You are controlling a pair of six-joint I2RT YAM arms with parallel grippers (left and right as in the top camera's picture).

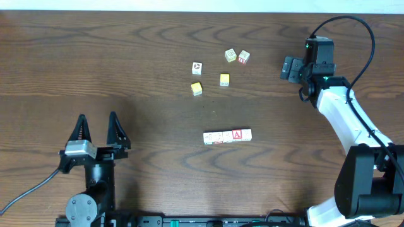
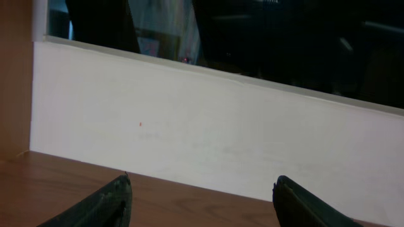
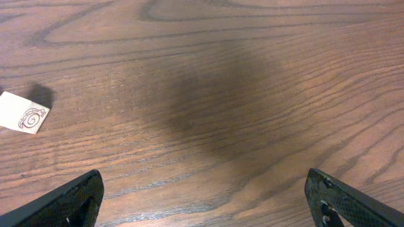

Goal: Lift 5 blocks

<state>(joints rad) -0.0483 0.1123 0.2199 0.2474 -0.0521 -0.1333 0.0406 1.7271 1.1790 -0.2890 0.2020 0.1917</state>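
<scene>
Several pale alphabet blocks [image 1: 227, 136] lie side by side in a row at the table's middle; one shows a red A [image 1: 237, 134]. Farther back lie loose blocks: a whitish one [image 1: 197, 67], a greenish one [image 1: 230, 55] and a red-marked one [image 1: 243, 57]. My left gripper [image 1: 97, 118] stands open at the front left, far from all of them; in its wrist view the left gripper [image 2: 202, 192] frames only wall and table edge. My right gripper [image 1: 289, 68] hangs open at the back right, to the right of the loose blocks. Between the right gripper's [image 3: 205, 192] fingers is bare wood, with one whitish block [image 3: 24, 113] at the far left.
Two yellow-faced cubes [image 1: 224, 79] [image 1: 196, 89] lie among the loose blocks. A white wall [image 2: 208, 132] runs along the table's far edge. The right arm's white links [image 1: 344, 120] and base [image 1: 363, 183] fill the right side.
</scene>
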